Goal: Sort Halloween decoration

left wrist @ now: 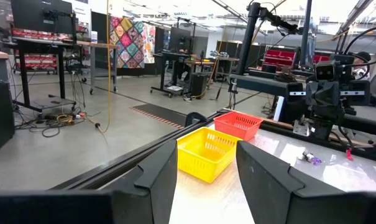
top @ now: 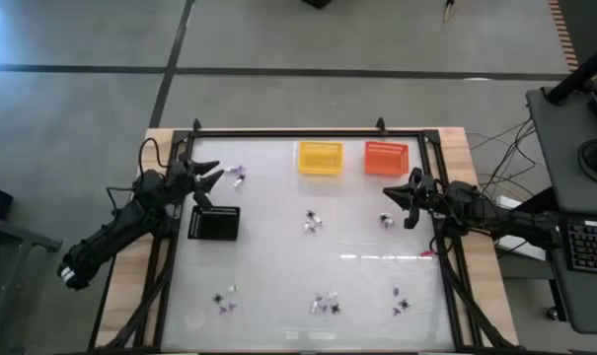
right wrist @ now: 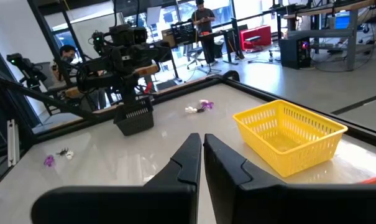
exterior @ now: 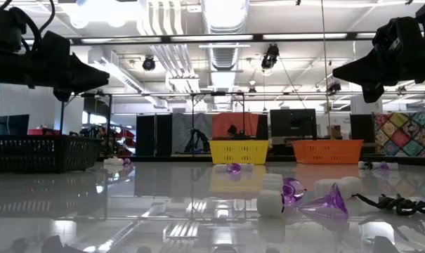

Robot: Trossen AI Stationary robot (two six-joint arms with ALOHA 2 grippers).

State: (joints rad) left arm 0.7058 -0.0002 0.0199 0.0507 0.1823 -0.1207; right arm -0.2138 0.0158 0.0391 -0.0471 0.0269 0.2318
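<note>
- From above, the Halloween decoration lies spread over the white table in small groups: one at the far left, one in the middle, one to the right of it, and three along the near edge, at the left, the centre and the right.
- The same view shows the yellow basket and the orange basket side by side at the far edge, and the black basket at the left. I cannot tell from it if any trinket is inside a basket.
- The left gripper is above the far left part of the table, just beyond the black basket; its fingers are spread and hold nothing.
- The right gripper is at the right side, near the orange basket, with its fingers pressed together and nothing between them.
- The low view shows what the high view does not: both grippers hang well above the table, and the near trinkets are a purple cone, white lumps and a black spidery piece.
- The left wrist view shows the gap between the two fingers, with the yellow basket beyond.
- The right wrist view shows the closed fingers, and people in the room behind the table.
</note>
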